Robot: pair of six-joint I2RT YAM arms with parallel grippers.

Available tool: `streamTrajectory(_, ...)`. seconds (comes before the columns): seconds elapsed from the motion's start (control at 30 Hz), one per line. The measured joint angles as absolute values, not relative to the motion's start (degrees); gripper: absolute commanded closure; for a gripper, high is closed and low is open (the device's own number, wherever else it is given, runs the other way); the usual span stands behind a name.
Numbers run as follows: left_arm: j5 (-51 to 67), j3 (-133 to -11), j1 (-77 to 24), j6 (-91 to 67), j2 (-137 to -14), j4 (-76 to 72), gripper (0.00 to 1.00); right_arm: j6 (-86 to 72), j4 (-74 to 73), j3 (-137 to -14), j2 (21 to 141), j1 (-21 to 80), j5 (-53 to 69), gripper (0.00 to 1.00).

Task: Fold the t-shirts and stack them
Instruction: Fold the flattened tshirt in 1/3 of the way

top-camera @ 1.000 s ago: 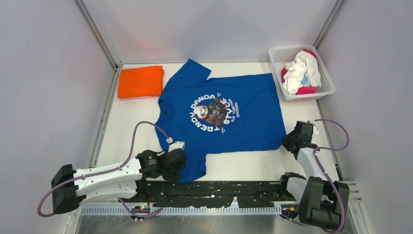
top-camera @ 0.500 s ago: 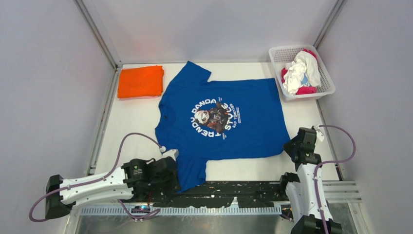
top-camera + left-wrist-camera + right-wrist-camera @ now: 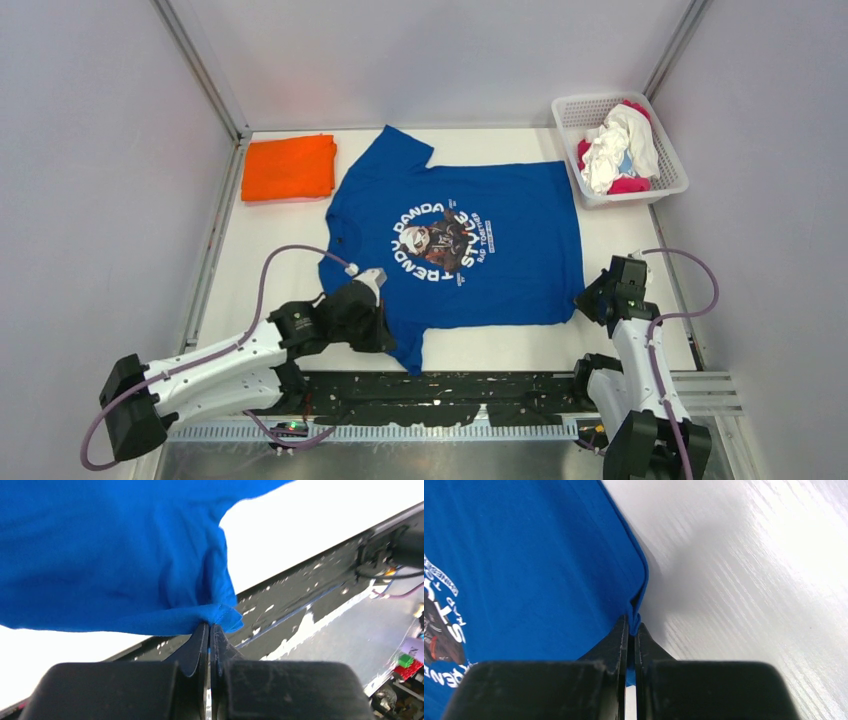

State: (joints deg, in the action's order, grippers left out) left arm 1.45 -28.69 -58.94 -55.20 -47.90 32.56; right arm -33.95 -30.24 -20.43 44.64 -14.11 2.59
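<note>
A royal blue t-shirt (image 3: 470,240) with a round white-lettered print lies spread on the white table (image 3: 270,250), collar to the left. My left gripper (image 3: 383,335) is shut on its near sleeve (image 3: 150,580), and the cloth bunches just above the fingertips (image 3: 200,635). At the shirt's near right hem corner (image 3: 636,592) my right gripper (image 3: 588,298) is shut on the fabric. A folded bright orange t-shirt (image 3: 290,167) lies at the far left. Magenta and white t-shirts (image 3: 620,150) are heaped in the basket.
A white lattice basket (image 3: 668,185) stands at the far right corner. A black rail (image 3: 450,395) runs along the table's near edge by the arm bases. Grey walls enclose the table on three sides.
The left gripper moved away from the near edge with the blue shirt still held. The near sleeve has shifted a little farther onto the table.
</note>
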Motion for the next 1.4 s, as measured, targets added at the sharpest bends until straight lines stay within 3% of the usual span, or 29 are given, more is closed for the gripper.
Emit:
streamTrajectory(0.6, 5.8, -52.9, -35.0, -40.2, -65.8, 32.3, 1.00, -33.3, -29.0, -36.1, 57.6, -14.1, 5.4, 0.92)
streamTrajectory(1.07, 8.5, -65.5, -24.9, -32.5, -73.1, 34.5, 1.00, -33.3, -28.7, -45.6, 68.2, -14.1, 6.1, 0.92)
streamTrajectory(1.4, 11.2, -74.3, -20.5, -25.8, -84.1, 33.3, 1.00, -34.2, -27.0, -49.2, 76.1, -14.1, 7.7, 0.83)
